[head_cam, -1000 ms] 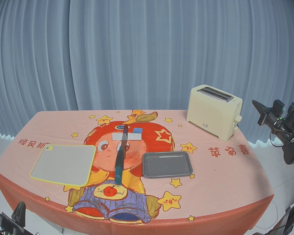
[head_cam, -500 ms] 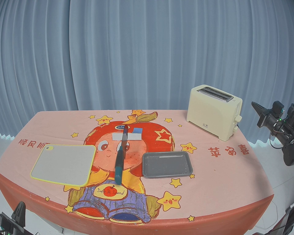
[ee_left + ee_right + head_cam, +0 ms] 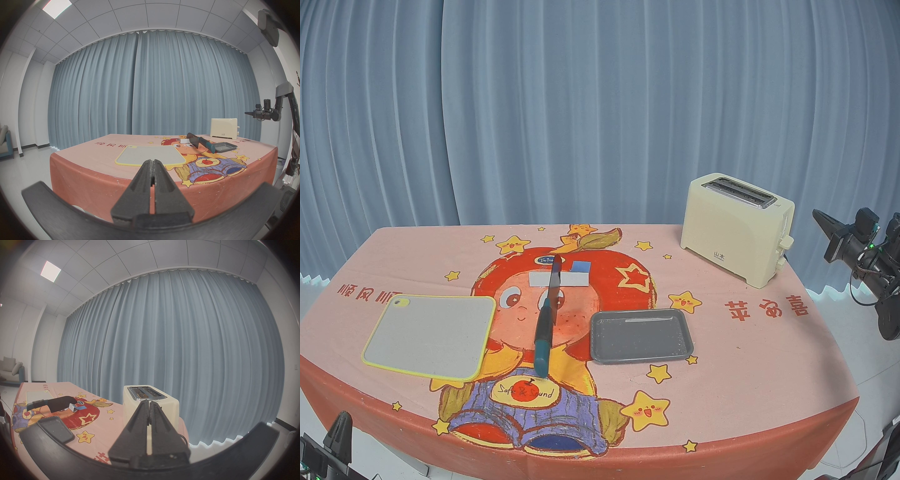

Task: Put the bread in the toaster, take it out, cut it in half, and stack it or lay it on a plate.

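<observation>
A cream toaster (image 3: 737, 228) stands at the table's far right, its two top slots facing up. My right gripper (image 3: 817, 215) hangs shut in the air off the table's right edge, level with the toaster's top and apart from it. In the right wrist view the shut right gripper (image 3: 148, 402) points at the toaster (image 3: 168, 405). A grey rectangular plate (image 3: 640, 335) lies mid-table. A knife (image 3: 545, 319) with a teal handle lies left of it. A yellow-rimmed cutting board (image 3: 428, 337) lies at the left. My left gripper (image 3: 153, 161) is shut, low before the table's front-left edge.
The knife's blade tip rests on a small white block with blue tape (image 3: 559, 278). A printed cloth covers the table (image 3: 737, 375). A blue curtain hangs behind. The table's front right between plate and edge is bare cloth.
The right gripper has sunk slightly and drifted a little toward the toaster. The left arm and the things on the table have not moved.
</observation>
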You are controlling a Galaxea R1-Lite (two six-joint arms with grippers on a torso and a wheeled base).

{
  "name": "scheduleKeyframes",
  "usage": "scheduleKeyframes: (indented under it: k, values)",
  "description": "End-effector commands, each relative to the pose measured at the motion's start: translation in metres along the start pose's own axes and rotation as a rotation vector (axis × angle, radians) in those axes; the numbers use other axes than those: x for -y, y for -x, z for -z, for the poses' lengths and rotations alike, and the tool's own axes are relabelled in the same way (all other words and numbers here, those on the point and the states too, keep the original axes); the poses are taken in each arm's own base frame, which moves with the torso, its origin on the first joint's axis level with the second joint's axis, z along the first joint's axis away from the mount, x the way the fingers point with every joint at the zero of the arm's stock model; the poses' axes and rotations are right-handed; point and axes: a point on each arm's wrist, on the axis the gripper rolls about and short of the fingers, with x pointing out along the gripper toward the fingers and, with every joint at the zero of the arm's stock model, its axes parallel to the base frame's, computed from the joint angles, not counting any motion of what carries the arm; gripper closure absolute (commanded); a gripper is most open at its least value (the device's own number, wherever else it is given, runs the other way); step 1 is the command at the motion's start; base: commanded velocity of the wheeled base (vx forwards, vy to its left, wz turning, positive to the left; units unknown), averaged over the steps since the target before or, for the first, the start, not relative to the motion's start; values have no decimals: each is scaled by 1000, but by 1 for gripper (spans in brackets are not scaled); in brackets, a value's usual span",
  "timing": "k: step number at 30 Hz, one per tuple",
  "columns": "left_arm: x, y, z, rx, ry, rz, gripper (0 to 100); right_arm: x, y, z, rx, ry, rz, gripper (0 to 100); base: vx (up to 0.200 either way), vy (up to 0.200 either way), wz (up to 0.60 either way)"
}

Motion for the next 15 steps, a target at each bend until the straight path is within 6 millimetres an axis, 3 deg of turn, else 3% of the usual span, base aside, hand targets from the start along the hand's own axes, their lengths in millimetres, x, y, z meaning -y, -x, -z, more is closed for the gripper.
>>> scheduleKeyframes:
  k: [1, 15]
  values:
    - [0, -1, 5, -18, -1, -1, 100, 0, 0, 1, -2, -1, 0, 100, 0, 0, 0]
    - [0, -1, 5, -18, 1, -1, 100, 0, 0, 1, -3, -2, 0, 100, 0, 0, 0]
